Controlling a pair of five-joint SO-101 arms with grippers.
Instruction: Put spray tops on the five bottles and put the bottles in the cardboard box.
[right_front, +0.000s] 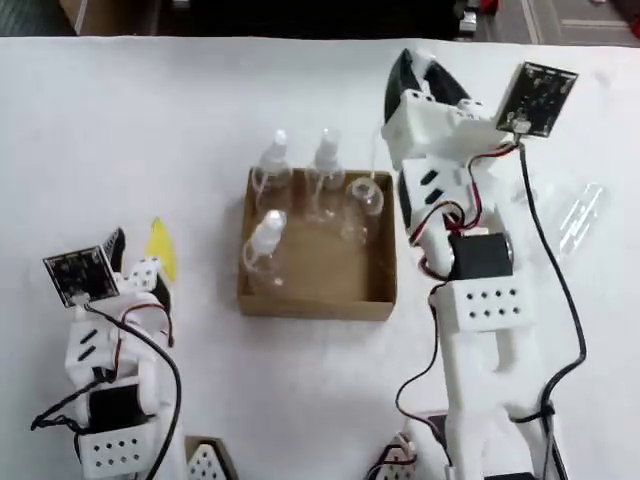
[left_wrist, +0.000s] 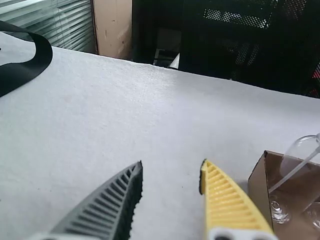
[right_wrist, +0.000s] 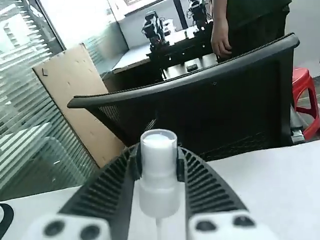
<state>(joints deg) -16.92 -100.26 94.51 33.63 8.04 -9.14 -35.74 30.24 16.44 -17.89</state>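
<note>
Risk sits mostly with the spray top (right_wrist: 158, 180) that your right claw (right_wrist: 158, 152) pinches by its white collar, with the thin dip tube (right_wrist: 159, 227) hanging below the fingers. In the high view that claw is held beyond the far right corner of the cardboard box (right_front: 380, 300), not over any bottle. The box stands mid-desk and holds capped bottles (right_front: 275, 160): two along the far wall and one by the left wall. An open-necked bottle (right_front: 368, 193) stands in the far right corner. I cannot tell whether another clear bottle stands just beside it.

The tube has to thread a narrow neck. If you come down off-centre, it will likely catch the rim and bend, or push the light bottle into its neighbours. Nothing steadies that bottle. Your left claw (left_wrist: 172, 167) hangs spread and empty just above the desk (right_front: 150, 120), on the box's left side and well apart from the open neck. Pressing or twisting the top on could therefore spin or tip the bottle.

The collar is round, so it may roll between the ribbed fingers under load. A low approach could also knock the box wall and shift everything inside. A clear item (right_front: 580, 215) lies on the desk to the right of that arm, too faint to name.
</note>
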